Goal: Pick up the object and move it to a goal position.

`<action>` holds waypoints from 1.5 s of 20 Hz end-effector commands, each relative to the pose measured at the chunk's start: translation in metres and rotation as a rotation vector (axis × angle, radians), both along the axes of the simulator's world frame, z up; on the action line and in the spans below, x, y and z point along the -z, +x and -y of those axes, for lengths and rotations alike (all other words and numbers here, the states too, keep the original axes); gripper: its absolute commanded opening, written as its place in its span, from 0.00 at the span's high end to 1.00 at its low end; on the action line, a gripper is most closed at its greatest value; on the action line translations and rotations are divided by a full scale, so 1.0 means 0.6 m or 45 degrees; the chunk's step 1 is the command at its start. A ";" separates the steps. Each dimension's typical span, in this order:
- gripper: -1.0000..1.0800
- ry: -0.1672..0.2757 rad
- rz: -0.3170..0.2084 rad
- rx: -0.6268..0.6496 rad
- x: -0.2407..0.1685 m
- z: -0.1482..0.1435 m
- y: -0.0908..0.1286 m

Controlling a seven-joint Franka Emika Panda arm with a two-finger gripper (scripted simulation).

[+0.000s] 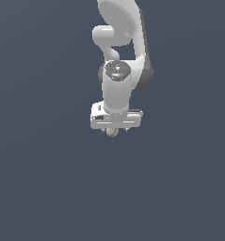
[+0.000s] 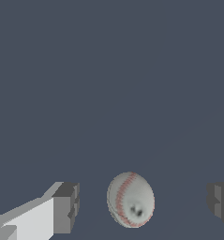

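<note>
Flat slate-grey ground fills both views, nothing else on it that I can see. From the exterior view my arm point(image 1: 119, 61) hangs straight down with the gripper point(image 1: 112, 132) low over the ground, and only a sliver of the baseball point(image 1: 112, 133) peeks out under the hand. On the wrist view the baseball point(image 2: 130, 199) sits between the two fingers point(image 2: 66, 207) with clear gaps on both sides, red seams visible, so the fingers are spread wide and not touching it; can't tell from either view whether the ball rests on the ground.
</note>
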State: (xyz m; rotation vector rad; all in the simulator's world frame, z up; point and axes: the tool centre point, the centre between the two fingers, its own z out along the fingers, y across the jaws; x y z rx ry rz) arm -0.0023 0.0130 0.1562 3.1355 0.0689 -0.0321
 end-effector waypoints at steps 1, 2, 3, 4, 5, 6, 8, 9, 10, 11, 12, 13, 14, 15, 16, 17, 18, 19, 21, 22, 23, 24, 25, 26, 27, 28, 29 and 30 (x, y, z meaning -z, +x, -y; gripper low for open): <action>0.04 0.000 0.000 0.000 0.000 0.000 0.000; 0.04 0.000 0.001 0.002 0.000 0.001 0.000; 0.04 -0.001 0.003 0.007 -0.001 0.005 0.001; 0.04 -0.003 0.006 0.017 -0.003 0.012 0.003; 0.04 -0.005 0.010 0.030 -0.006 0.021 0.005; 0.04 -0.007 0.015 0.047 -0.009 0.032 0.007; 0.04 -0.012 0.025 0.081 -0.016 0.053 0.012; 0.04 -0.014 0.028 0.093 -0.018 0.060 0.013; 0.04 -0.014 0.030 0.102 -0.020 0.064 0.014; 0.04 -0.015 0.031 0.106 -0.020 0.065 0.015; 0.04 -0.015 0.031 0.106 -0.021 0.065 0.015; 0.04 -0.014 0.030 0.104 -0.020 0.064 0.015; 0.04 -0.014 0.029 0.099 -0.019 0.062 0.014; 0.04 -0.014 0.029 0.093 -0.018 0.062 0.013; 0.04 -0.014 0.029 0.086 -0.017 0.061 0.012; 0.04 -0.013 0.029 0.078 -0.016 0.061 0.011; 0.04 -0.013 0.028 0.068 -0.014 0.061 0.009; 0.04 -0.013 0.028 0.056 -0.012 0.061 0.007; 0.04 -0.012 0.028 0.026 -0.008 0.060 0.003; 0.04 -0.012 0.028 0.008 -0.005 0.059 0.000; 0.04 -0.011 0.027 -0.012 -0.002 0.058 -0.003; 0.04 -0.011 0.027 -0.034 0.002 0.057 -0.006; 0.04 -0.010 0.027 -0.057 0.005 0.056 -0.010; 0.04 -0.009 0.026 -0.083 0.009 0.055 -0.014; 0.04 -0.009 0.026 -0.110 0.014 0.054 -0.018; 0.04 -0.008 0.026 -0.139 0.018 0.052 -0.023; 0.04 -0.007 0.025 -0.171 0.023 0.051 -0.028; 0.04 -0.006 0.025 -0.204 0.027 0.049 -0.034</action>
